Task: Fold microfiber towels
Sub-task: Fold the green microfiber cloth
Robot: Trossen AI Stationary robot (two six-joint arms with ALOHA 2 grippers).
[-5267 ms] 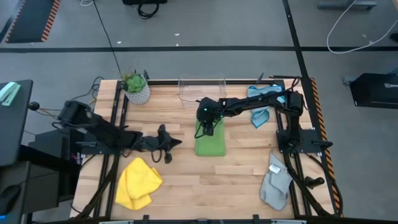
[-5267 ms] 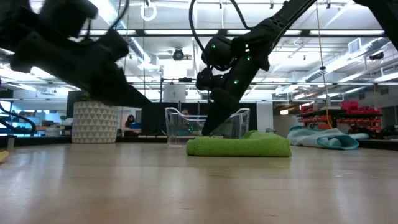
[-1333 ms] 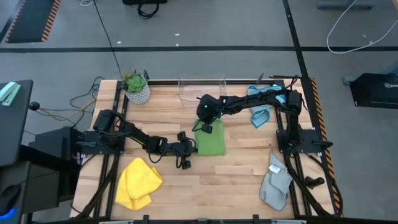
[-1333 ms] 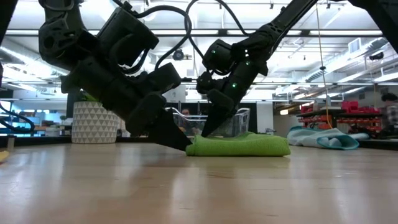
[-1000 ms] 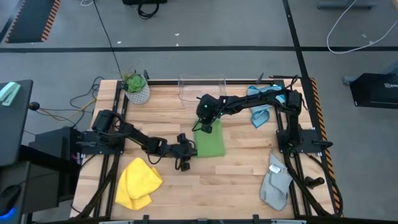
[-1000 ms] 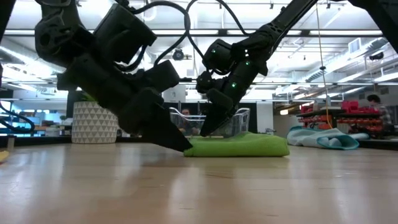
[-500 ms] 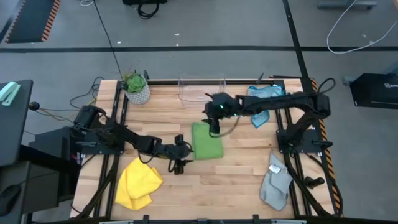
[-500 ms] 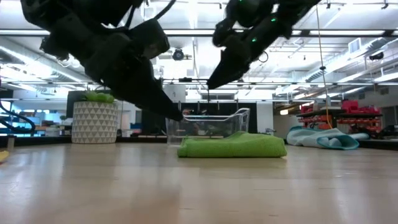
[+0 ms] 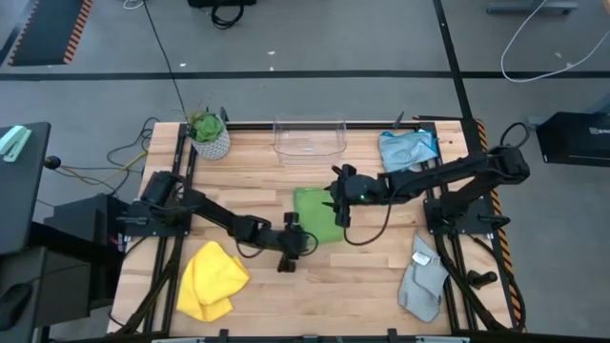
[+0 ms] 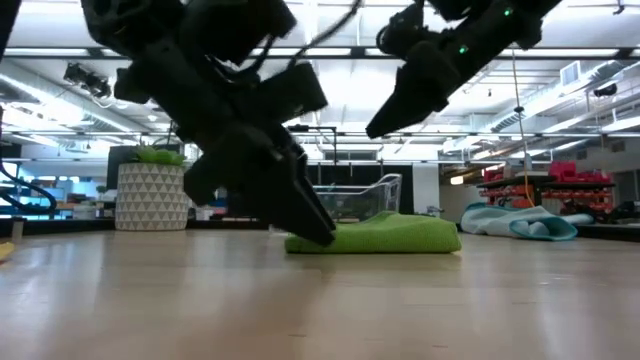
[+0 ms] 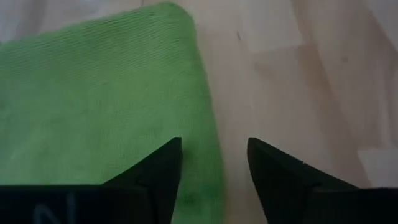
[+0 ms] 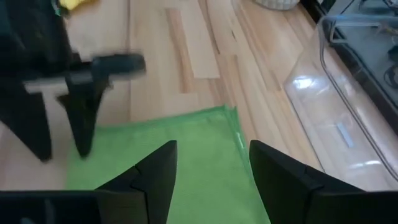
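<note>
The green towel (image 9: 315, 215) lies folded flat on the table's middle, also seen in the low view (image 10: 385, 234). My left gripper (image 9: 305, 239) is open just over its near edge (image 11: 208, 134), one finger over cloth and one over wood, touching nothing that I can see. My right gripper (image 9: 335, 208) hangs open above the towel's right side (image 12: 205, 134), well clear of it in the low view (image 10: 380, 125). The yellow towel (image 9: 211, 280) lies crumpled near left, the blue towel (image 9: 408, 149) far right, the grey towel (image 9: 420, 277) near right.
A clear plastic bin (image 9: 308, 136) stands at the far edge behind the green towel. A potted plant (image 9: 208, 134) stands at the far left corner. Bare wood shows in front of the green towel and between it and the grey one.
My right gripper has come off the green towel's far part, risen and drawn back toward the table's right edge. My left gripper has left the towel's left end and gone toward the right along its near edge, coming down slightly. The towel has shifted a little to the left.
</note>
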